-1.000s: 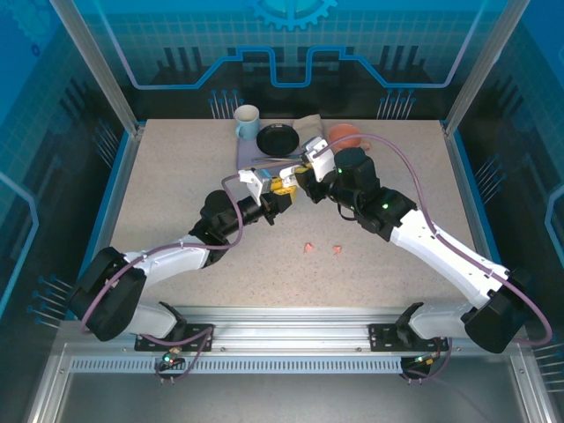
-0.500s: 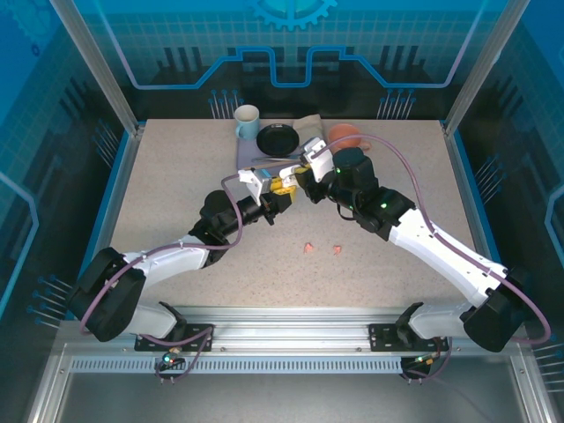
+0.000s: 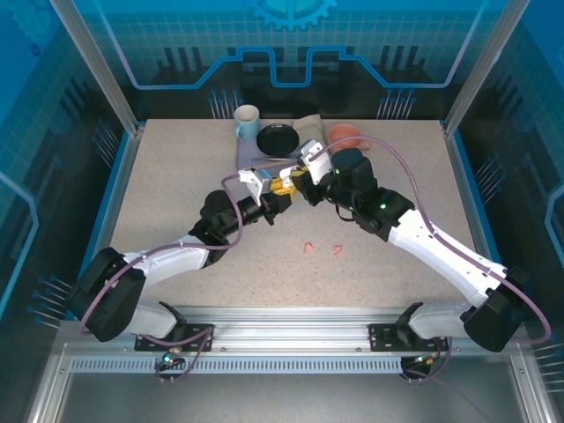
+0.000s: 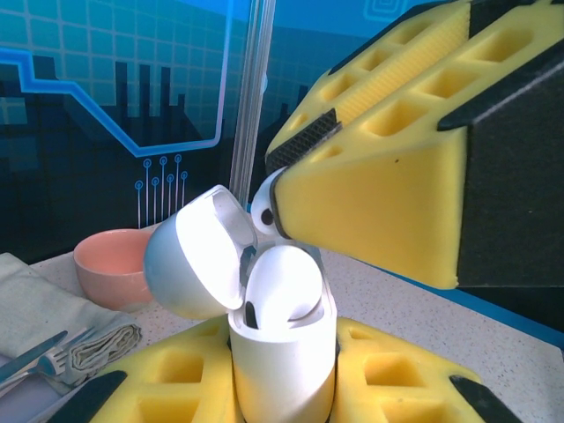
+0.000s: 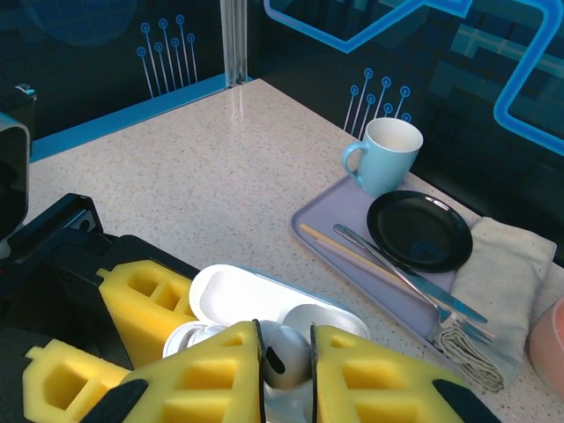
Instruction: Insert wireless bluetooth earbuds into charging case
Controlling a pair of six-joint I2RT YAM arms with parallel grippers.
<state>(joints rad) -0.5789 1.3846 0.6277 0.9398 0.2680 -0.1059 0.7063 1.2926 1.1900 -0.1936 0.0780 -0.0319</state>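
Note:
My left gripper [image 4: 282, 392] is shut on the white charging case [image 4: 284, 357], holding it upright with its lid [image 4: 196, 257] swung open. One white earbud [image 4: 284, 280] sits in the case's opening. Just above the case, my right gripper [image 5: 286, 374] is shut on a second white earbud [image 5: 288, 351]; this earbud [image 4: 262, 211] peeks out at the tip of the right fingers [image 4: 379, 207]. From above, the two grippers meet mid-table, left gripper [image 3: 278, 193] and right gripper [image 3: 300, 182]. Two salmon-pink earbuds [image 3: 309, 248] [image 3: 337, 249] lie on the table nearer the bases.
At the far edge a grey tray [image 3: 250, 157] carries a black plate [image 3: 278, 138], chopsticks and cutlery [image 5: 401, 278]. A light blue mug [image 3: 247, 122] stands beside the plate. A folded napkin [image 5: 511, 264] and a pink bowl [image 3: 345, 135] lie to the right.
My right gripper has barely moved over the case with its earbud. The left arm and the pink earbuds have not moved.

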